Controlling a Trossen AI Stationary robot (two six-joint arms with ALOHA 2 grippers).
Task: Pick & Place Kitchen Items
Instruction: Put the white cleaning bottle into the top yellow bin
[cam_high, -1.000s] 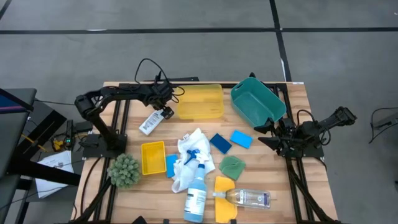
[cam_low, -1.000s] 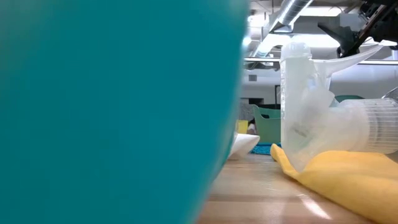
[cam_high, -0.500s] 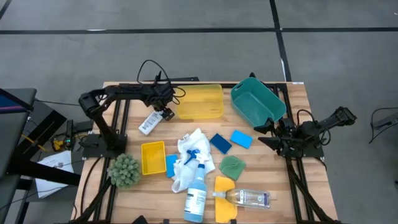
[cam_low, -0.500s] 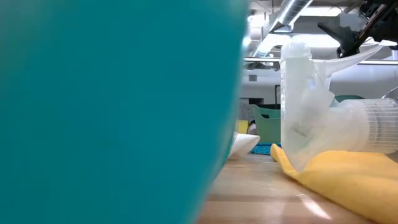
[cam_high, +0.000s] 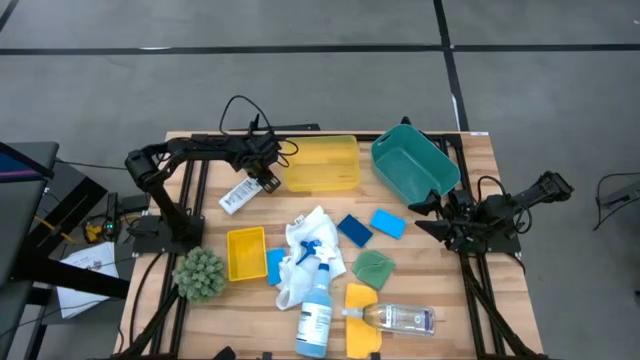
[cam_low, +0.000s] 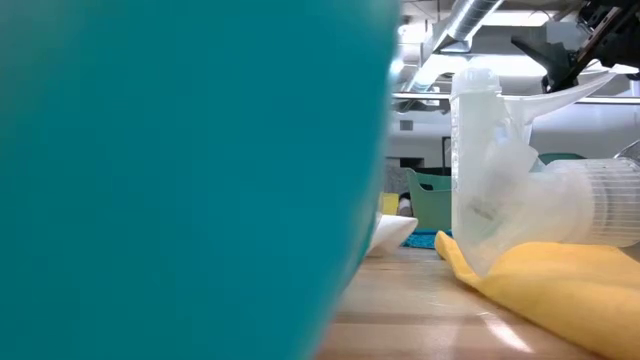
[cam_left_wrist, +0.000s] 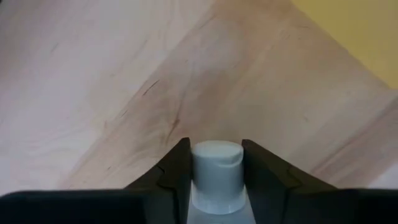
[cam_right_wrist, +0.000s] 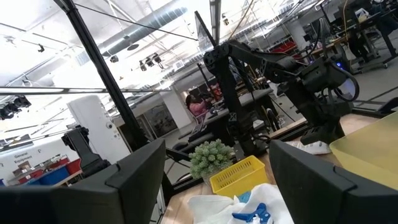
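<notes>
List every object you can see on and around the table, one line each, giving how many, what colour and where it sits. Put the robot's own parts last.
White bottle: one, white, lying by the left gripper, cap between its fingers.
Large tray: one, yellow, rear centre.
Small tray: one, yellow, front left.
Bin: one, teal, rear right.
Potted plant: one, green, front left corner.
Spray bottle: one, blue liquid, front centre.
Clear bottle: one, clear, front right.
Sponges: three, blue, mid-table.
Cloths: white, green, yellow, centre to front.
Left gripper: closed on the bottle's cap.
Right gripper: open, resting at right.
</notes>
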